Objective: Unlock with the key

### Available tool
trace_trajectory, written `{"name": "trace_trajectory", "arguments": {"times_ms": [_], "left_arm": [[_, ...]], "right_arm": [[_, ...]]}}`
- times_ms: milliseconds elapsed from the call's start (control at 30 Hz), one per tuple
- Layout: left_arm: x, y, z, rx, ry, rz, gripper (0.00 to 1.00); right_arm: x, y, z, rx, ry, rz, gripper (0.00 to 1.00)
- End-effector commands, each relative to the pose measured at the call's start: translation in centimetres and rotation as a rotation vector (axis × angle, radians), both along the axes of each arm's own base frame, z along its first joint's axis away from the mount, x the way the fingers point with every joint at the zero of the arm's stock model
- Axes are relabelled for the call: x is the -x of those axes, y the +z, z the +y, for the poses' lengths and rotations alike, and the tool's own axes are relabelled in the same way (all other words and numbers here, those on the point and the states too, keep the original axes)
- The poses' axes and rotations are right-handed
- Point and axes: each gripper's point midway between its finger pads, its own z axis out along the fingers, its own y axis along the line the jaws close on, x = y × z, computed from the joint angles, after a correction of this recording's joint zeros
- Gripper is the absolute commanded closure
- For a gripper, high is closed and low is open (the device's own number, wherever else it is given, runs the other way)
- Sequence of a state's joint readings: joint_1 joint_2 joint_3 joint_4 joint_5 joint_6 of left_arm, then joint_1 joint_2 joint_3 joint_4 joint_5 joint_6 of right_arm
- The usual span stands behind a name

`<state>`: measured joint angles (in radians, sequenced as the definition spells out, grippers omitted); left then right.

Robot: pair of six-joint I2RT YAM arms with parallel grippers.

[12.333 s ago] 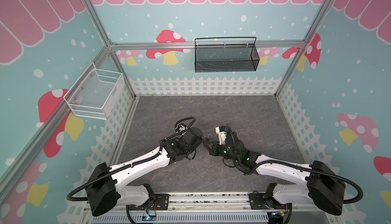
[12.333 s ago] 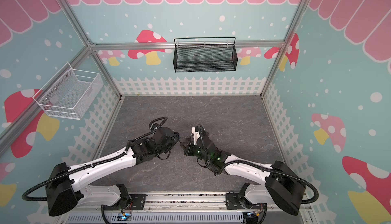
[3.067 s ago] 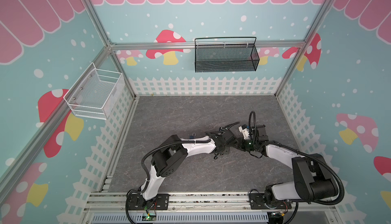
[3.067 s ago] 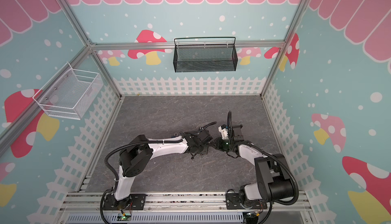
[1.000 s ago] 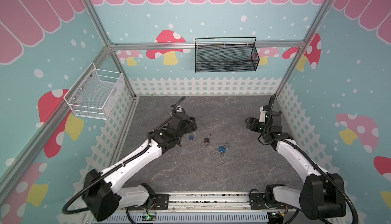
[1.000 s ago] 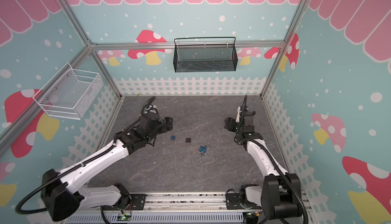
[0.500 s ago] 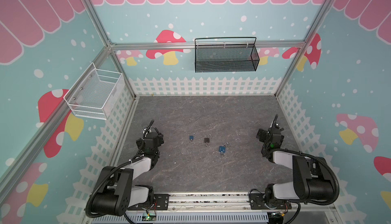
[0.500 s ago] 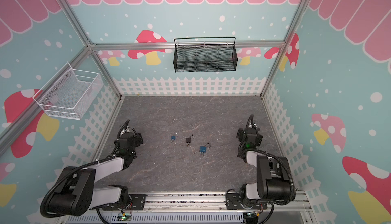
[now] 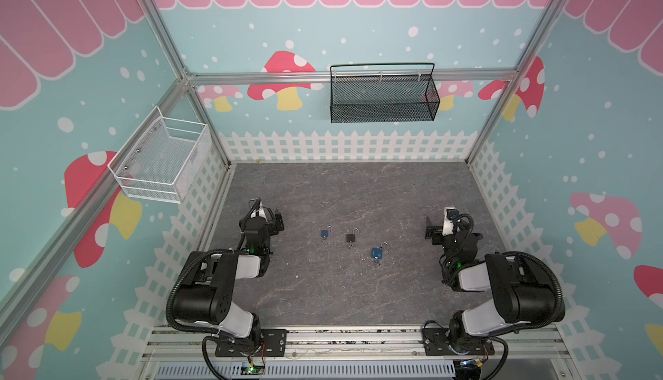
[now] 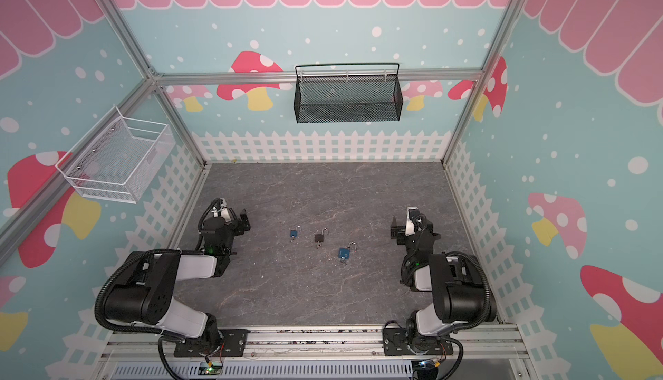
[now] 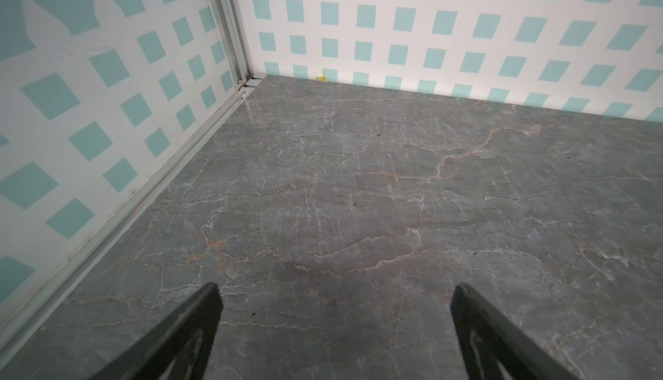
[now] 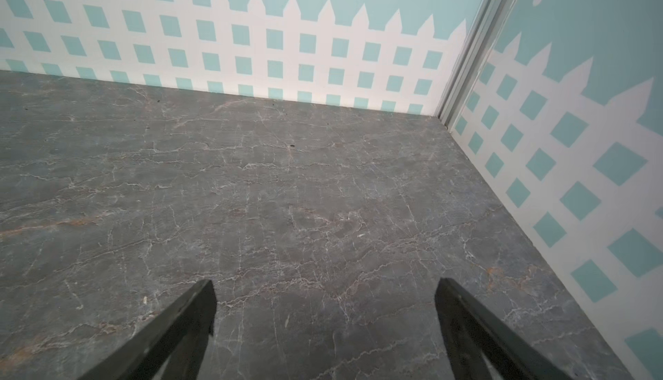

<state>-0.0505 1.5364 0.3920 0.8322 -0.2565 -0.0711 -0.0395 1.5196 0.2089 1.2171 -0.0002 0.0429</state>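
Observation:
Three small padlocks lie in a row mid-floor in both top views: a small blue one [image 9: 325,233] [image 10: 294,234], a dark one [image 9: 351,237] [image 10: 319,237] and a larger blue one [image 9: 376,252] [image 10: 344,252]. A small key seems to stick out of the larger blue padlock's base [image 9: 375,261], but it is too small to be sure. My left gripper [image 9: 278,222] [image 11: 335,292] rests far to their left, open and empty. My right gripper [image 9: 430,233] [image 12: 324,286] rests far to their right, open and empty. Neither wrist view shows a padlock.
A black mesh basket [image 9: 382,96] hangs on the back wall and a white wire basket [image 9: 161,159] on the left wall. Fence-printed walls close in the grey stone floor [image 9: 341,188]. Both arms are folded back near the front rail [image 9: 341,338].
Both arms have drawn back from the middle and folded down at the left and right sides. Both grippers have opened. The padlocks have not moved.

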Motion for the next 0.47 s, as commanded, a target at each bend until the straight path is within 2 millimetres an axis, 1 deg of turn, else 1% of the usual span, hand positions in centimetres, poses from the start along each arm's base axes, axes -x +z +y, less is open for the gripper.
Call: {"name": "trace_trajectory", "arguments": {"times_ms": [0, 233, 400, 433], "left_arm": [[-0.35, 1.25, 0.0, -0.009, -0.009, -0.057, 0.01], [-0.49, 1.09, -0.44, -0.027, -0.015, -0.044, 0.01], [-0.08, 1.29, 0.26, -0.025, 0.033, -0.058, 0.01], [-0.13, 1.31, 0.14, -0.025, 0.031, -0.058, 0.01]], "right_arm": [[-0.35, 1.72, 0.44, 0.041, 0.025, -0.067, 0.02], [-0.39, 1.69, 0.44, 0.04, 0.026, -0.063, 0.02], [-0.37, 1.68, 0.43, 0.04, 0.025, -0.063, 0.02], [-0.36, 1.67, 0.43, 0.04, 0.025, -0.063, 0.02]]}}
